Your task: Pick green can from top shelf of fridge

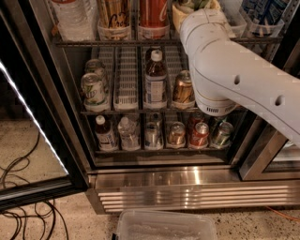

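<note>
The fridge (164, 180) stands open in front of me, with its dark interior and wire racks in view. The top shelf (117, 42) runs along the upper edge of the view. My white arm (234, 75) reaches up from the right into the top shelf. My gripper (196, 10) is at the very top edge, in a lane right of a red can (153, 13). A sliver of shiny green (193, 3), probably the green can, shows right at the gripper. Most of it is cut off by the edge of the view and hidden by the arm.
The top shelf also holds a water bottle (70, 18), a tan can (114, 16) and blue-white cans (265, 14). Whitish cans (93, 88), a bottle (154, 78) and a gold can (183, 88) fill the middle rack. The glass door (33, 126) stands open at the left. A plastic bin (164, 227) and cables (23, 192) lie on the floor.
</note>
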